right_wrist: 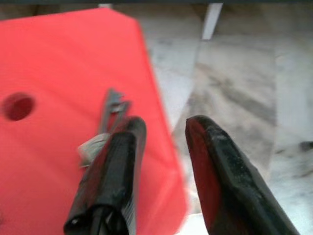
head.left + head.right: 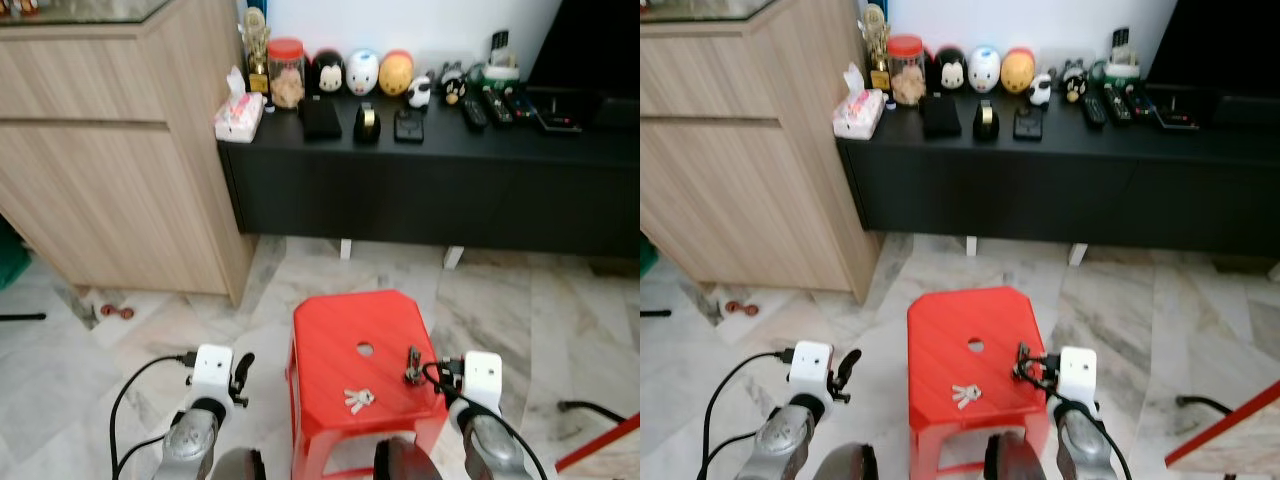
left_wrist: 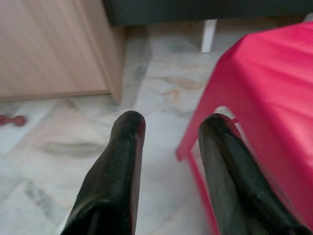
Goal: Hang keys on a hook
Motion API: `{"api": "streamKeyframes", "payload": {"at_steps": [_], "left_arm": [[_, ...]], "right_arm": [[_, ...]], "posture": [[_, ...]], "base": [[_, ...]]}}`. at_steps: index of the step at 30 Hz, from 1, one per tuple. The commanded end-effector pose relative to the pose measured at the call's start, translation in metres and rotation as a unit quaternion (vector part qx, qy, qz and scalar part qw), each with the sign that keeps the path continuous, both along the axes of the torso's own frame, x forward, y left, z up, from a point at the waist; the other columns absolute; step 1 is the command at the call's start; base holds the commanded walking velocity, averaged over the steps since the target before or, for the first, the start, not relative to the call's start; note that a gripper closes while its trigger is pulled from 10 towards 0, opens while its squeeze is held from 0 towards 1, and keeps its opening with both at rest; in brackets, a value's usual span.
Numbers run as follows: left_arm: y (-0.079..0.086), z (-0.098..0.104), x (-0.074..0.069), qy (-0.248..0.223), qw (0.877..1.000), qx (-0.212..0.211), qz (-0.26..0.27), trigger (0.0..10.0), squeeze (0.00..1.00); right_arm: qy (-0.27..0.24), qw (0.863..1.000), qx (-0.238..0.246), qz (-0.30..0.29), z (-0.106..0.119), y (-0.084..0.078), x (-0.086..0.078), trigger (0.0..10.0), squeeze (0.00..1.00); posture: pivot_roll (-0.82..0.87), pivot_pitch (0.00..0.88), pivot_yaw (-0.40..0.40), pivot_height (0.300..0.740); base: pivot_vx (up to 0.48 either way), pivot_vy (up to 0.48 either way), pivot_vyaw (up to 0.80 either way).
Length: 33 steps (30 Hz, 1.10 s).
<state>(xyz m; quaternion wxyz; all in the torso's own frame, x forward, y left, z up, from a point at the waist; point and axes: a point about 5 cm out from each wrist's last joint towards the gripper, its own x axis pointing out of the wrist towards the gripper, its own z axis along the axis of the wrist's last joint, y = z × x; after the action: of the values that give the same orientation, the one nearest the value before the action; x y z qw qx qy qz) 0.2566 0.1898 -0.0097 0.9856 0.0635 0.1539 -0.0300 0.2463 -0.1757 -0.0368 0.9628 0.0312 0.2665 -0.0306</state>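
A small bunch of silver keys [image 2: 358, 400] lies on top of the red plastic stool [image 2: 340, 340], near its front edge. A small dark metal hook piece [image 2: 411, 364] stands near the stool's right edge, to the right of the stool's round hole. My right gripper [image 1: 164, 125] is open over that right edge, and the hook piece [image 1: 111, 104] is just beyond one fingertip. Nothing is between its fingers. My left gripper [image 3: 171, 122] is open above the floor beside the stool's left side, holding nothing.
A low black cabinet [image 2: 430, 190] along the wall carries figurines, a jar, a tissue box [image 2: 238, 115] and remotes. A wooden cupboard [image 2: 110, 150] stands at the left. Marble floor surrounds the stool, and a red bar [image 2: 600, 445] crosses the lower right corner.
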Motion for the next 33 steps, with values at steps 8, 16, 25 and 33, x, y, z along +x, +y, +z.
{"api": "streamKeyframes", "payload": {"at_steps": [8, 16, 25, 33], "left_arm": [[0.002, -0.003, -0.004, 0.007, 1.000, 0.001, 0.005, 10.0, 0.00], [0.004, -0.001, -0.003, 0.004, 1.000, 0.005, 0.004, 10.0, 0.00], [0.006, 0.004, -0.003, -0.012, 1.000, 0.008, -0.004, 10.0, 0.00], [0.009, 0.008, -0.008, -0.025, 1.000, 0.013, -0.006, 10.0, 0.00]], "right_arm": [[0.050, 0.998, -0.015, 0.039, -0.003, -0.005, 0.003, 10.0, 0.00], [0.058, 0.997, -0.019, 0.042, 0.010, -0.014, 0.022, 10.0, 0.00], [0.057, 0.997, -0.001, 0.044, 0.017, -0.007, 0.034, 10.0, 1.00], [0.071, 0.996, -0.010, 0.045, 0.016, -0.009, 0.033, 10.0, 0.95]], "posture": [[-0.03, 0.060, -0.012, 0.623], [-0.02, 0.073, -0.010, 0.623], [0.01, 0.097, -0.008, 0.623], [0.03, 0.126, -0.010, 0.623]], "base": [[0.000, 0.000, 0.00], [0.000, 0.000, 0.00], [0.000, 0.000, 0.00], [0.000, 0.000, 0.00]]}}
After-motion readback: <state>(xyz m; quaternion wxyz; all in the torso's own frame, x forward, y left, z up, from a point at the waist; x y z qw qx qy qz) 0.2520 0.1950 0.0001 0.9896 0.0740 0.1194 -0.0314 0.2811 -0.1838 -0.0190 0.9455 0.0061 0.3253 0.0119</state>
